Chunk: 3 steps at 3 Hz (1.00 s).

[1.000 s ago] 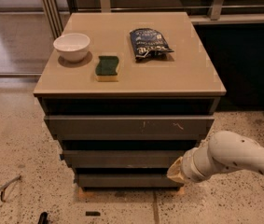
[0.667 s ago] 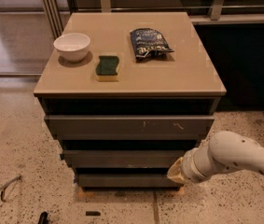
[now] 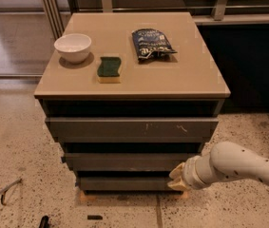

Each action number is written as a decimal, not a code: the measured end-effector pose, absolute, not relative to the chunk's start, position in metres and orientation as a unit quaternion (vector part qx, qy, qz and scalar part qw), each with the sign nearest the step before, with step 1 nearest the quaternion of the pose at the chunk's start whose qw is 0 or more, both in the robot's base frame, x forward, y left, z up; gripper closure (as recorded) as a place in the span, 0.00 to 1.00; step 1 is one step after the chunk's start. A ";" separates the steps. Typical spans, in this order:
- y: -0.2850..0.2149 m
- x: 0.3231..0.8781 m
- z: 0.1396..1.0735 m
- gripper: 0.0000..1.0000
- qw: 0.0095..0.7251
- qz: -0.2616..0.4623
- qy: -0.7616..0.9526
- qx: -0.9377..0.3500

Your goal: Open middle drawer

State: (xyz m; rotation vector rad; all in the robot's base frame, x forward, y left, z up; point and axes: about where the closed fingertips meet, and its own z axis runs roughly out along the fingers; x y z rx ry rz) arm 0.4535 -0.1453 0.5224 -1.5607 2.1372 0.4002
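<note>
A low cabinet with a tan top (image 3: 172,80) has three dark grey drawer fronts stacked below it. The middle drawer (image 3: 124,161) is a plain flat front with a small tab at its left end; it sits between the scratched top drawer (image 3: 134,127) and the short bottom drawer (image 3: 124,183). My gripper (image 3: 177,175) comes in from the lower right on a white arm. It is at the right end of the middle and bottom drawers, close against their fronts.
On the cabinet top are a white bowl (image 3: 72,47), a green and yellow sponge (image 3: 109,69) and a dark snack bag (image 3: 151,43). A speckled floor surrounds the cabinet. A dark counter front (image 3: 248,65) stands at the right.
</note>
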 end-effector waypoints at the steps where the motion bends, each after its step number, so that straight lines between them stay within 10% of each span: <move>1: -0.140 0.466 0.501 0.03 0.239 0.159 0.776 -0.562; 3: -0.117 0.505 0.460 0.00 0.250 0.183 0.764 -0.566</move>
